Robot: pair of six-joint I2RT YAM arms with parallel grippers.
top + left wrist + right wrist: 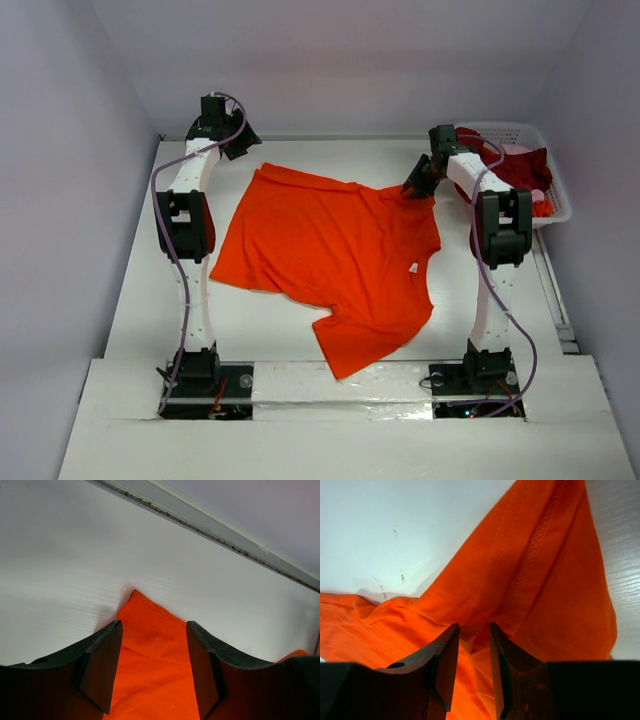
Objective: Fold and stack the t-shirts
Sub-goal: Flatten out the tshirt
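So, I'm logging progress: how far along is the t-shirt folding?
Nothing is folded or stacked. In hand: the orange t-shirt lies spread, right pincer part open over its far edge, left pincer open over a corner. Remaining: folding it, plus the dark red shirts in the basket.

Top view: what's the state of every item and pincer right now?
orange t-shirt: unfolded, spread on table.
left pincer: open, over shirt's far corner.
right pincer: part open over the shirt's edge.
basket: holding crumpled red shirts.
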